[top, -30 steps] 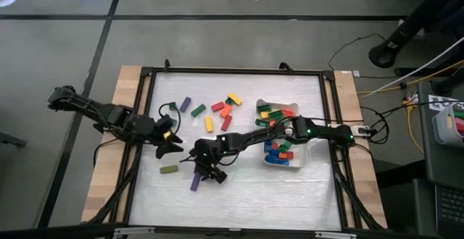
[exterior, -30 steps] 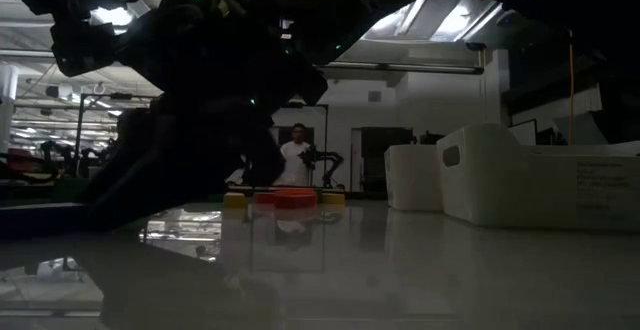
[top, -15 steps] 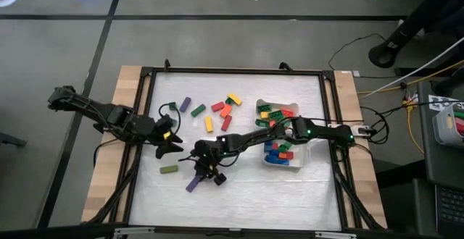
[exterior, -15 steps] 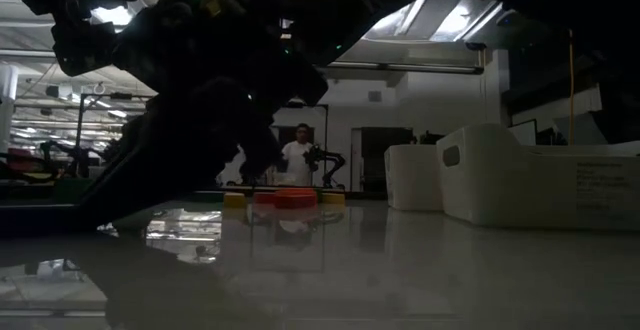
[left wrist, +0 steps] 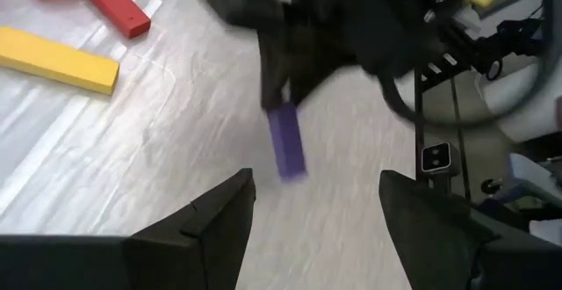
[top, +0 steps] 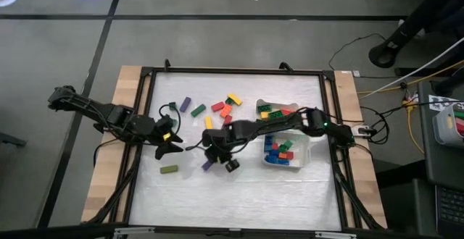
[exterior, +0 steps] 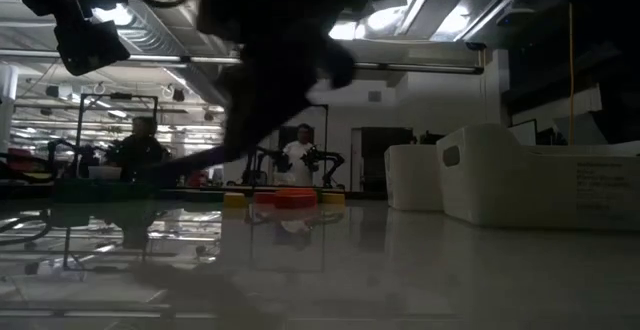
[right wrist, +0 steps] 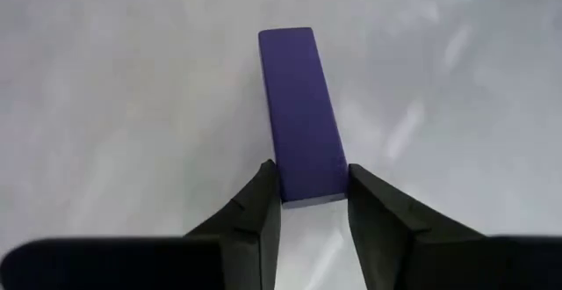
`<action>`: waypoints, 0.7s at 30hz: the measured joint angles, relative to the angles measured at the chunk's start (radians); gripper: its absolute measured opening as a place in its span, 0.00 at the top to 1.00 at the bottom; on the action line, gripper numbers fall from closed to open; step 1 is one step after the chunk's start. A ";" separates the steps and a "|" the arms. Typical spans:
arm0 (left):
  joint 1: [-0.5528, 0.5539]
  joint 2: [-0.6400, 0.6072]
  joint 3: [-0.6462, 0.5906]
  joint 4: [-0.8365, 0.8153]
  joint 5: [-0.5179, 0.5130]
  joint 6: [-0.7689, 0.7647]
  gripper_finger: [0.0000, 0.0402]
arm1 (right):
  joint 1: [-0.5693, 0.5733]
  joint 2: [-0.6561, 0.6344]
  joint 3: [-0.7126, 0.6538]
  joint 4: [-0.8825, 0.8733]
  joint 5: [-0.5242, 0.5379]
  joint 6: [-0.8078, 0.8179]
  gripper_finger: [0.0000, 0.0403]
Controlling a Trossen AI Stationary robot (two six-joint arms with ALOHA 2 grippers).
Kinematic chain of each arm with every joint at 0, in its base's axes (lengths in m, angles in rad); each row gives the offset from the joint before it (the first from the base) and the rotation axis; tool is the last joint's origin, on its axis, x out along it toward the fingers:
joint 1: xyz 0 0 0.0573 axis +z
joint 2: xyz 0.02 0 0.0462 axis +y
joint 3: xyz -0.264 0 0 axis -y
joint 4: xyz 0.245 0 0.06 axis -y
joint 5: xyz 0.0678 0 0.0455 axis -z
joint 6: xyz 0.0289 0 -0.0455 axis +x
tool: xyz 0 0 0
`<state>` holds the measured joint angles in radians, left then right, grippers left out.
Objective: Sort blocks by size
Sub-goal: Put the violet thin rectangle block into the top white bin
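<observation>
Purple bar (right wrist: 301, 114) lifted by R pincer (right wrist: 307, 204); green bar (top: 169, 169) near.

Purple bar (right wrist: 301, 114) hangs tilted (one end pinched); loose blocks (top: 217, 108) scattered, others fill the tray.

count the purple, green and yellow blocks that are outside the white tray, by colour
purple block: 2, one of them held in the right gripper
green block: 4
yellow block: 2
total: 8
</observation>
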<state>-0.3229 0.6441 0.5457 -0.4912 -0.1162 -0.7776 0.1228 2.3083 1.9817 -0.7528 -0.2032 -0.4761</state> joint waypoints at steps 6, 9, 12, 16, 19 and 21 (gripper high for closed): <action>0.000 0.000 0.000 0.000 0.000 0.027 0.42 | -0.019 -0.122 0.001 -0.286 0.210 0.005 0.72; 0.000 0.001 0.000 0.000 0.000 0.074 0.42 | -0.026 -0.170 0.001 -0.403 0.295 0.056 0.72; 0.000 0.006 0.000 0.000 -0.005 0.116 0.42 | -0.039 -0.221 0.002 -0.497 0.351 0.116 0.72; 0.000 0.017 0.000 0.000 -0.017 0.133 0.42 | -0.056 -0.268 0.002 -0.638 0.409 0.204 0.72; 0.000 0.031 -0.001 -0.002 -0.018 0.127 0.42 | -0.075 -0.294 0.002 -0.780 0.486 0.292 0.72; 0.000 0.047 -0.001 -0.002 -0.018 0.127 0.42 | -0.093 -0.310 -0.004 -0.832 0.538 0.350 0.72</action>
<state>-0.3229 0.6907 0.5449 -0.4935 -0.1341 -0.6507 0.0296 1.9988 1.9774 -1.5846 0.3350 -0.1258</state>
